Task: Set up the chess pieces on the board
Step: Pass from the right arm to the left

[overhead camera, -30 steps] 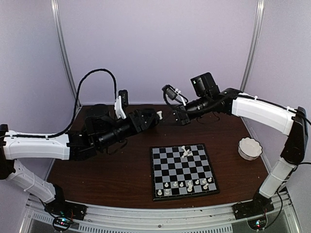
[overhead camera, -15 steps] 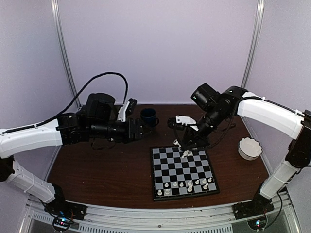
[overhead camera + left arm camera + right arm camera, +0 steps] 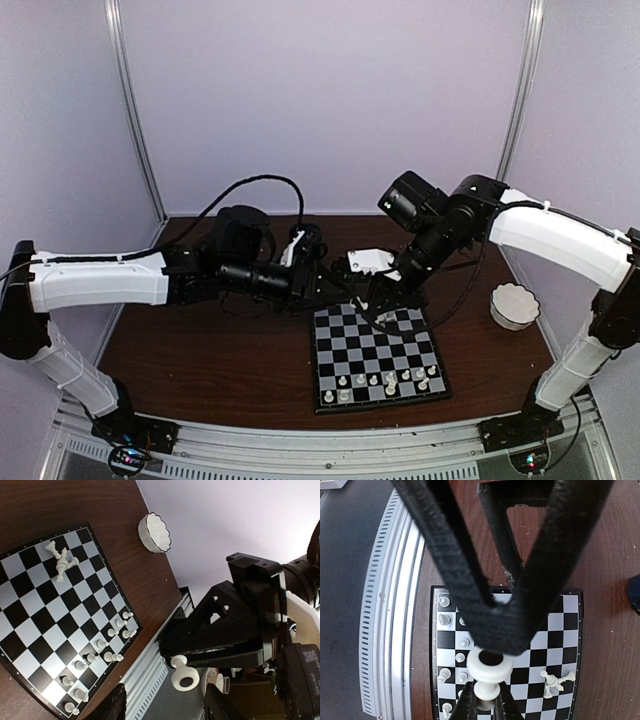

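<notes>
Two tools hung close together above the far side of the board (image 3: pixel 378 350). The right tool (image 3: pixel 487 704) was clamped on a white chess piece (image 3: pixel 490 672), its fingers (image 3: pixel 468 706) pinching the narrow part just below a broad round end. From the left wrist camera that same piece poked out of the right tool's tip, round end toward the lens, held in the air clear of the squares. The left tool (image 3: pixel 169 709) had its fingers apart with nothing between them. It faced the right tool from the left, near it, though the overhead view did not show whether the two touched. Beneath the held piece lay the black-and-pale checked board, flat on the brown counter (image 3: pixel 220 350), toward the front edge and right of the middle. Near the board's far edge a few toppled pieces (image 3: pixel 60 560) lay in a small tangle, touching one another. Along the near edge about ten standing pieces (image 3: pixel 385 380), all small and white, were spread over the two closest rows. A white scalloped bowl (image 3: pixel 512 320) sat on the counter to the right of the board, apart from it. Nothing lay inside it.
</notes>
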`<state>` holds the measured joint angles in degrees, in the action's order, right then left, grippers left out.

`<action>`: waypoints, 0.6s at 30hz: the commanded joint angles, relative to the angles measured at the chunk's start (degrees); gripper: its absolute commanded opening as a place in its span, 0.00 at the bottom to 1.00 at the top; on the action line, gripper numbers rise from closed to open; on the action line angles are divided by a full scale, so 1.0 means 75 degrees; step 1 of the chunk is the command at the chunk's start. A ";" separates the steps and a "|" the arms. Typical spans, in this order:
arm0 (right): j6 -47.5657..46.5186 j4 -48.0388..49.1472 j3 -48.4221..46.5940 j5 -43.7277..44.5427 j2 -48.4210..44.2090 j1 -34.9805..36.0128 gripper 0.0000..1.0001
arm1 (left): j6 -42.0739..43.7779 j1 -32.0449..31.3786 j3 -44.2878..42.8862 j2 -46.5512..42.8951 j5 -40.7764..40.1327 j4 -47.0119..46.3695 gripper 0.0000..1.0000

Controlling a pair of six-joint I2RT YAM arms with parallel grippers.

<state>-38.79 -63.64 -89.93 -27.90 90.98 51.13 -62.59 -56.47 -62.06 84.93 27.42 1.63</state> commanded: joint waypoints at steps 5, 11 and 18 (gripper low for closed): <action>0.0168 0.0024 -0.0366 0.0491 0.0132 0.0233 0.04 | -0.0448 -0.0094 0.0068 0.0237 0.0443 -0.0966 0.48; 0.0178 0.0000 -0.0425 0.0650 0.0197 0.0384 0.04 | -0.0570 -0.0099 0.0182 0.0287 0.0460 -0.1168 0.43; 0.0231 0.0044 -0.0466 0.0799 0.0209 0.0482 0.04 | -0.0678 -0.0126 0.0224 0.0404 0.0522 -0.1306 0.38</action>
<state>-37.69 -63.55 -91.66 -23.73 92.16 54.19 -67.05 -57.04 -60.90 87.13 30.30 -4.64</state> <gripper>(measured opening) 0.088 0.393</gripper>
